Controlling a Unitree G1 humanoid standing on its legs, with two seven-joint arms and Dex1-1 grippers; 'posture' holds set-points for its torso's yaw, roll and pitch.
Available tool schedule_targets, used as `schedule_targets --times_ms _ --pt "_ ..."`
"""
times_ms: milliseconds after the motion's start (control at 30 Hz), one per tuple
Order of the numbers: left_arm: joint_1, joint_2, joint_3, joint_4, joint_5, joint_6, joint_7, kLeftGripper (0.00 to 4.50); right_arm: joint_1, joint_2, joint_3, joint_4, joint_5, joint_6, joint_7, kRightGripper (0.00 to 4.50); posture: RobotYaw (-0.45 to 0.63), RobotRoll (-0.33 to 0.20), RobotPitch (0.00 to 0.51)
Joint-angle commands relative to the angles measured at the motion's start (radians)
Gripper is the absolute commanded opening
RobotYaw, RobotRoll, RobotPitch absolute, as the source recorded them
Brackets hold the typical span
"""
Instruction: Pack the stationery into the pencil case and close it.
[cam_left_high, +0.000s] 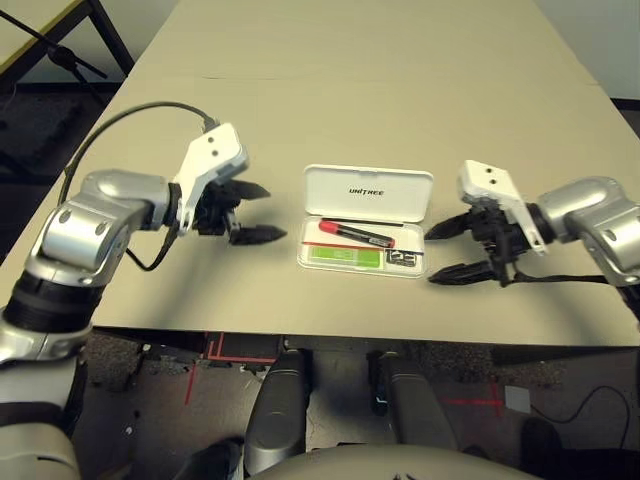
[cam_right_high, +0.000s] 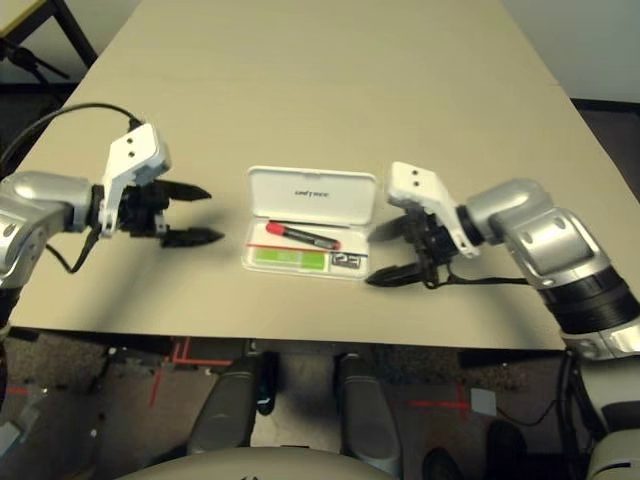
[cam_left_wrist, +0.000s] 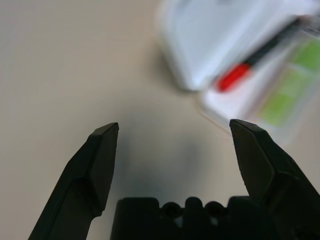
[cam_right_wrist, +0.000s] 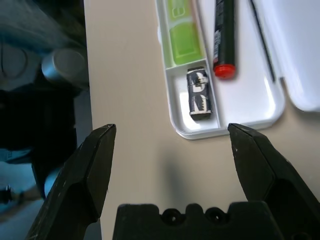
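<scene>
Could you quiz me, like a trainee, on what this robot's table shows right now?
1. True or false: the pencil case lies open.
2. Which item sits in the small end compartment: A) red marker, B) green stick, C) black-and-white block?
3. Fill in: both the left end effector and the right end effector stand ____ and hold nothing.

Key: 1 true; 2 C; 3 open.
</scene>
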Motion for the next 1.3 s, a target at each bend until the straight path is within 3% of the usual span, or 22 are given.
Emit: schedule_targets --times_ms 33,333,500,633,867,1167,1300 --pt "-0.055 -0.051 -0.018 0.104 0.062 0.009 0.075 3.52 0.038 -0.005 -0.096 0.052 0.060 -0.061 0.039 4.50 0.22 0.000 0.174" --pt "-0.196 -0.223 -0.070 0.378 0.187 -0.159 0.144 0.03 0.075 -0.013 -0.175 0.098 0.100 -0.053 0.038 4.50 0.19 0.000 0.172" --pt "-0.270 -0.305 -0.079 0.503 0.220 -0.231 0.124 0.03 0.089 -0.005 -0.186 0.084 0.112 -0.044 0.027 4.50 0.17 0.000 0.173" --pt "-0.286 -0.329 -0.086 0.504 0.224 -0.245 0.075 0.03 0.105 -0.010 -0.195 0.072 0.125 -0.042 0.021 4.50 0.17 0.000 0.174" --pt "-0.213 -0.295 -0.105 0.307 0.194 -0.189 -0.043 0.03 0.112 -0.011 -0.213 0.079 0.144 -0.054 0.026 4.50 0.17 0.000 0.174" --pt "-0.101 -0.180 -0.115 -0.017 0.145 -0.054 -0.140 0.03 0.099 0.001 -0.204 0.078 0.150 -0.046 0.028 4.50 0.19 0.000 0.172" --pt "-0.073 -0.197 -0.129 -0.073 0.128 -0.008 -0.129 0.03 0.069 0.023 -0.199 0.100 0.145 -0.065 0.028 4.50 0.20 0.000 0.166"
